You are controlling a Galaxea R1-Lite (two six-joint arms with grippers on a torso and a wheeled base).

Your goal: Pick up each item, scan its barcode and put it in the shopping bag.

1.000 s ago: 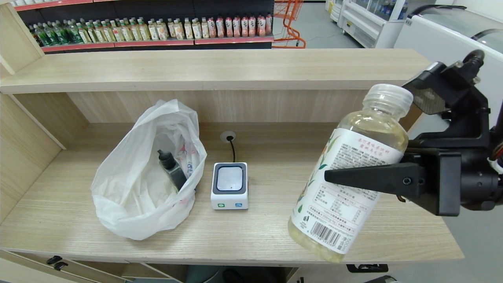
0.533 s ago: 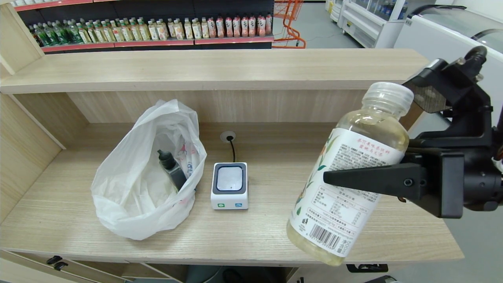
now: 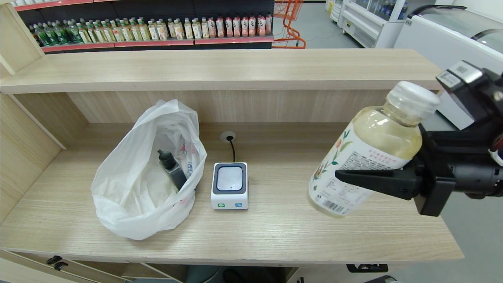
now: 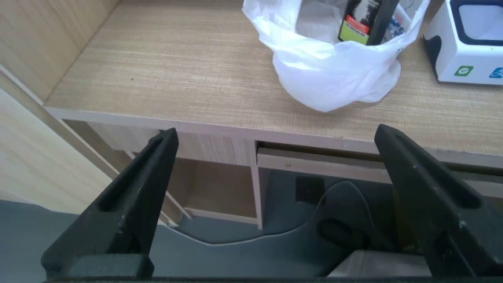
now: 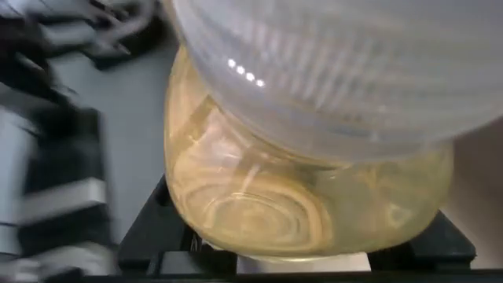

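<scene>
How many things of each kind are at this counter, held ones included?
White plastic shopping bags: 1
White square barcode scanners: 1
Bottles: 2 (clear plastic bottle of pale drink, dark bottle in the bag)
Total: 4
Other bag contents unclear.

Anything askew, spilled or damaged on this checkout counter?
Nothing stands out. The bottle is tilted only because the right gripper holds it above the counter, capped, nothing spilled. The shopping bag stands open beside the scanner.

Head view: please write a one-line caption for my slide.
Right tool holds a tilted bottle of pale drink above the counter, to the right of the scanner and the open shopping bag.
</scene>
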